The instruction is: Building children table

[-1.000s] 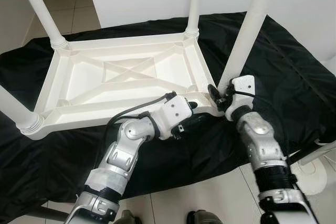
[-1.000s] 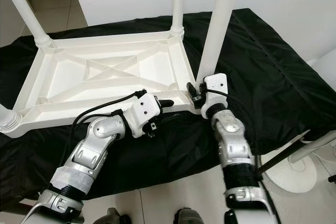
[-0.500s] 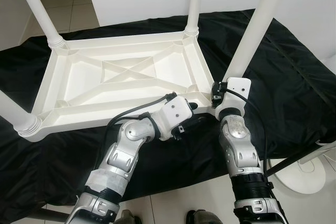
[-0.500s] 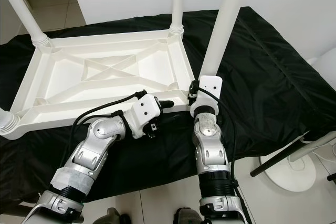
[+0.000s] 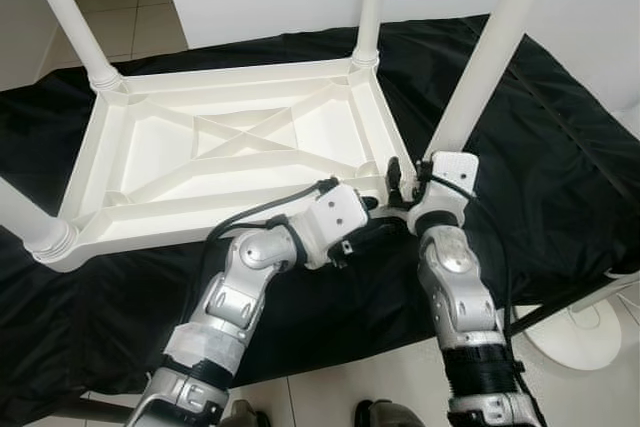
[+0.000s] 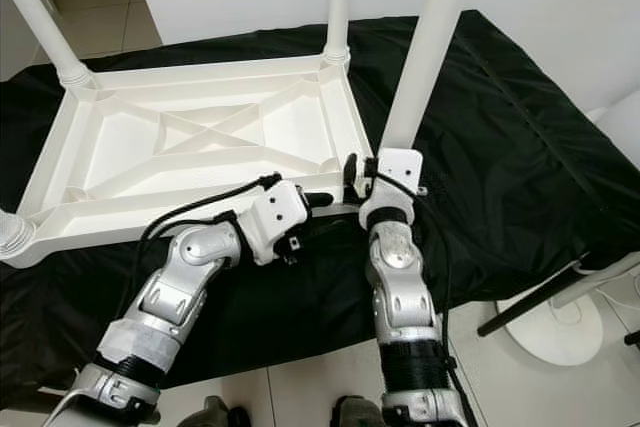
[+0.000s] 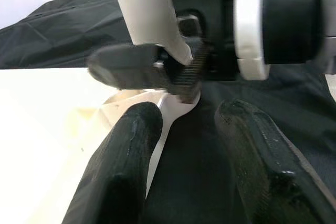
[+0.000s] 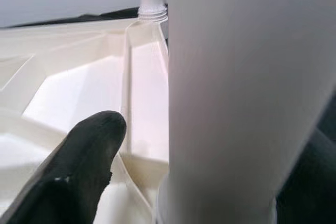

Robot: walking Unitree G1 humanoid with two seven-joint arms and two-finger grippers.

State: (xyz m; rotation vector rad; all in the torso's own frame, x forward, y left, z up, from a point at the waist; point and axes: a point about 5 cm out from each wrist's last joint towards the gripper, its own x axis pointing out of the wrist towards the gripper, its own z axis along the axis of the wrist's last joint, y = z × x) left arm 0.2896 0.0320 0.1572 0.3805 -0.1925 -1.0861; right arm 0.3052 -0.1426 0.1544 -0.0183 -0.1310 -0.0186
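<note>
A white plastic children's table (image 5: 200,209) lies upside down on a black cloth (image 5: 560,147). Legs stand up at its far left (image 5: 70,17), far right (image 5: 370,2) and near left (image 5: 25,217) corners. A fourth leg (image 5: 480,77) rises at the near right corner. My right gripper (image 5: 412,175) is open around this leg's base; in the right wrist view the leg (image 8: 226,93) sits between its fingers (image 8: 79,166). My left gripper (image 7: 189,145) is open at the table's near rim beside that corner, one finger (image 7: 126,156) against the rim.
The cloth covers a low surface that ends just before my feet. A white round stand base (image 5: 590,332) and a dark rod rest on the tiled floor at the near right. A white wall runs behind the table.
My right arm has swung left and its gripper is open around the base of the near right leg. The left arm has hardly moved. The camera shifted slightly.
</note>
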